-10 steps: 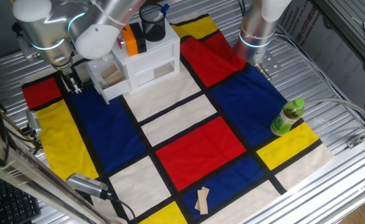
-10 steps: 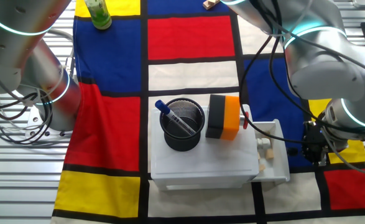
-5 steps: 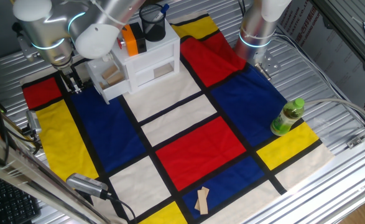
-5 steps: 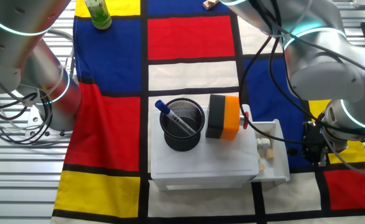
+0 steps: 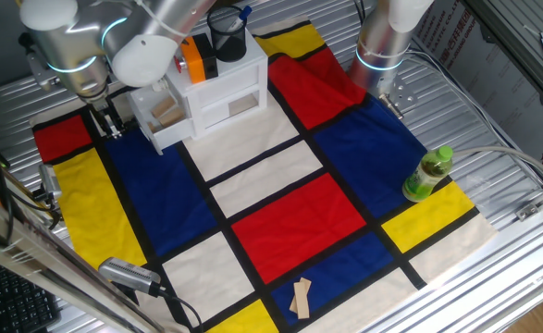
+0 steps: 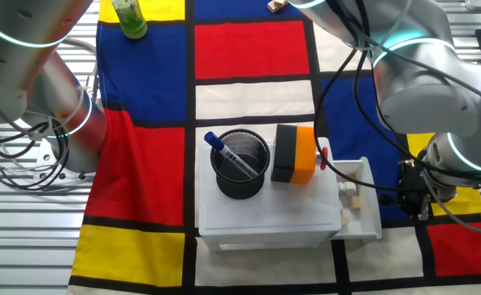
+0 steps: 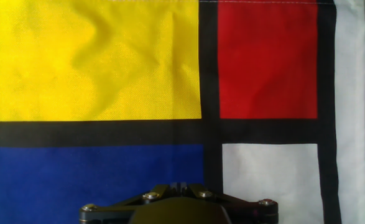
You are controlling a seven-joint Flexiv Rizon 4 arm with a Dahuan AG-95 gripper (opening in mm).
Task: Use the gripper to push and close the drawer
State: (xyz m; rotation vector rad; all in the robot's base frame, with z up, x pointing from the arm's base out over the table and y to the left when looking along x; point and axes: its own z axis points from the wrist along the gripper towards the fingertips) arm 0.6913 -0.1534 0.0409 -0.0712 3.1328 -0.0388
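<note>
The white drawer point(image 5: 163, 118) stands pulled out of the left side of the white mini cabinet point(image 5: 223, 91), with tan wooden pieces inside. In the other fixed view the drawer point(image 6: 360, 202) sticks out to the right of the cabinet point(image 6: 265, 217). My black gripper point(image 5: 107, 128) hangs close to the cloth just left of the drawer, a small gap apart from it. It also shows in the other fixed view point(image 6: 414, 209). In the hand view the gripper point(image 7: 179, 185) is shut and empty, over the checked cloth.
A black mesh pen cup point(image 6: 240, 164) and an orange-and-black block point(image 6: 295, 153) stand on the cabinet. A green bottle point(image 5: 427, 173) stands at the right. Wooden pieces point(image 5: 300, 298) lie near the front. The other silver arm point(image 5: 387, 37) rises behind.
</note>
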